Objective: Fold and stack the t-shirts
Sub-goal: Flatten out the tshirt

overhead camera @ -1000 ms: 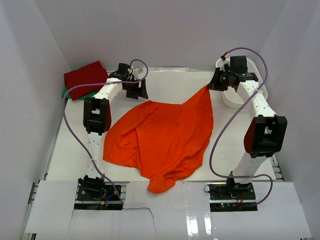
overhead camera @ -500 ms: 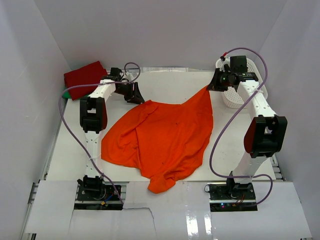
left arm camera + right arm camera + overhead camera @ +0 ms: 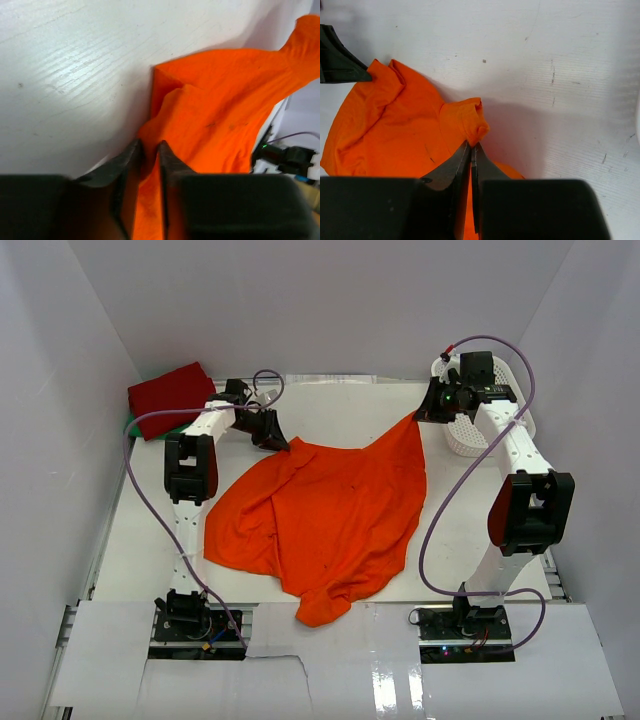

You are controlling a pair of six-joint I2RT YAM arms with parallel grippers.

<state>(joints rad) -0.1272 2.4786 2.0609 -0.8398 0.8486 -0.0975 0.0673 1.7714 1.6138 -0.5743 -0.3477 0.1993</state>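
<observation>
Left arm (image 3: pixel 188 468) extended toward upper left, right arm (image 3: pixel 527 502) toward upper right. Left gripper (image 3: pixel 273 432): fingers still slightly apart, closing on an edge of the orange t-shirt; right gripper (image 3: pixel 424 412): fingers (image 3: pixel 454 169) pressed together, pinching an edge of the orange t-shirt (image 3: pixel 330 510).

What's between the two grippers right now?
Top view: bare table on the direct line; the orange t-shirt, gripped by the right gripper, the left gripper closing on it, sags toward the near edge.

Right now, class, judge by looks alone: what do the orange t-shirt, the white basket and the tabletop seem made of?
The orange t-shirt: soft matte cloth, perhaps cotton; it wrinkles and drapes. The white basket: probably rigid plastic; regular grid of holes. The tabletop: white board, perhaps painted wood; faint grain lines.
</observation>
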